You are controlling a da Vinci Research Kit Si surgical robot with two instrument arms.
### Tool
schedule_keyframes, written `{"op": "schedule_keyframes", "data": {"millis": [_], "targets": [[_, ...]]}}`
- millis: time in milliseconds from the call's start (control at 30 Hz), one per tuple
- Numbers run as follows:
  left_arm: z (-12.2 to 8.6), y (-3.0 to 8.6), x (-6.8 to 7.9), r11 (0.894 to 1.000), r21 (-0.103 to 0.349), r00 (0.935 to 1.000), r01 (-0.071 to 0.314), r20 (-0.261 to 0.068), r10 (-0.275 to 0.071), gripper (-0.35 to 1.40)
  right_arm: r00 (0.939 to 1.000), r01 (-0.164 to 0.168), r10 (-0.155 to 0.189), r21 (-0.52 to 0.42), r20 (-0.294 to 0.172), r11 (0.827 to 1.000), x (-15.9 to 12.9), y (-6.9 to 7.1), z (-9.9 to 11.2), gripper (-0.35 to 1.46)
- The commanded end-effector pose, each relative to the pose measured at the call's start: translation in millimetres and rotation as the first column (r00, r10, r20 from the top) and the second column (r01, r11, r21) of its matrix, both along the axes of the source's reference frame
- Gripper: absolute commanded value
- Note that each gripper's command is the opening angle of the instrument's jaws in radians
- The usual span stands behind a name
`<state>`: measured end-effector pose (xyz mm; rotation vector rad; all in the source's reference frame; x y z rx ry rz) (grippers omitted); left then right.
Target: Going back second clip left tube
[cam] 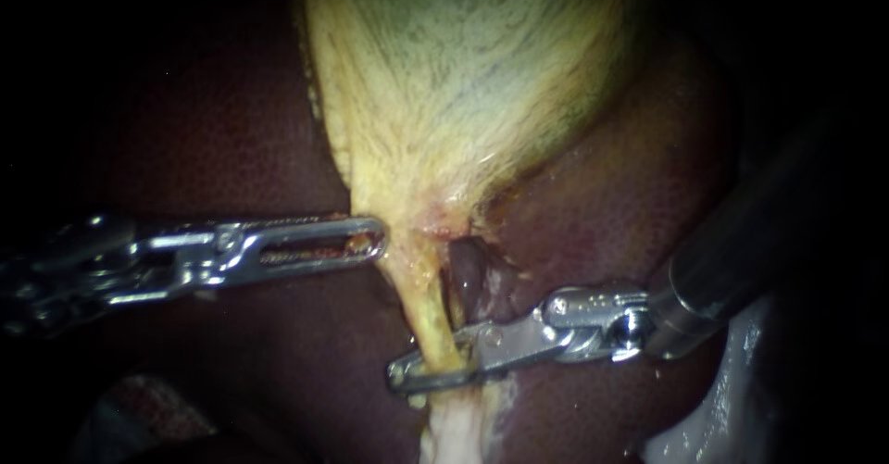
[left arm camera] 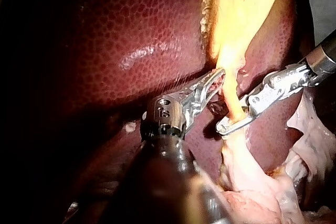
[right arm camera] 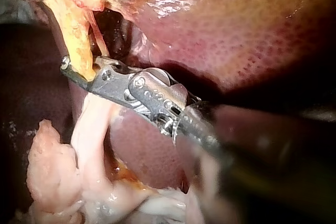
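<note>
yellow left tube (cam: pixel 431 320): runs from the neck of the gallbladder (cam: pixel 463 75) down to pale fatty tissue (cam: pixel 454 427), with liver (cam: pixel 213 131) on either side.

item, right instrument (cam: pixel 412 371): its jaws are closed across the left tube at its lower end, one on each side, and both seem to touch it. we see no clip; if one sits there, the jaws hide it.

item, left instrument (cam: pixel 370 239): jaws clenched on the edge of the gallbladder at its neck. we judge this keeps the tube stretched.

step in hand, by our reading: the right instrument is at the site for the second clip, and the going back has not yet begun.

next move calls for: the right jaws to release, then draw back along their own shaft line, coming off the tube without dragging it.

in the way: a thin reddish strand (right arm camera: pixel 97 35) just beside the tube, on the gallbladder side of the jaws; liver close under the right shaft.
</note>
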<state>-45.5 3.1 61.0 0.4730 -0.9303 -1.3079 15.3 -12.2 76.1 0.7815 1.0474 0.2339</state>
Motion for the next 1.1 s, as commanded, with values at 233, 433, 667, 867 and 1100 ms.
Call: {"op": "schedule_keyframes", "data": {"millis": [233,433,667,867,1100], "targets": [[-0.1,0.0,0.1,1.0,0.0,1.0,0.0,0.001,0.0,-0.33,1.0,-0.003,0.003,-0.001,0.001,1.0,0.1,0.0,0.1,-0.35],[0.0,0.0,0.0,1.0,0.0,1.0,0.0,0.0,0.0,-0.35,1.0,-0.002,0.002,-0.002,0.004,1.0,0.1,0.0,0.1,-0.35],[-0.2,-0.1,-0.1,1.0,0.0,1.0,0.0,0.0,0.0,-0.35,0.9958,-0.008,0.0,-0.078,-0.092,0.997,1.1,-0.2,0.0,0.46],[-0.2,-0.2,0.1,1.0,0.0,1.0,0.0,0.0,0.0,-0.35,0.979,-0.017,-0.027,-0.213,-0.202,0.977,2.2,0.1,0.1,0.6],[-0.2,-0.2,0.1,1.0,-0.001,1.0,0.0,0.0,0.0,-0.35,0.9708,-0.005,-0.065,-0.29,-0.231,0.957,1.6,0.1,0.2,0.6]]}}
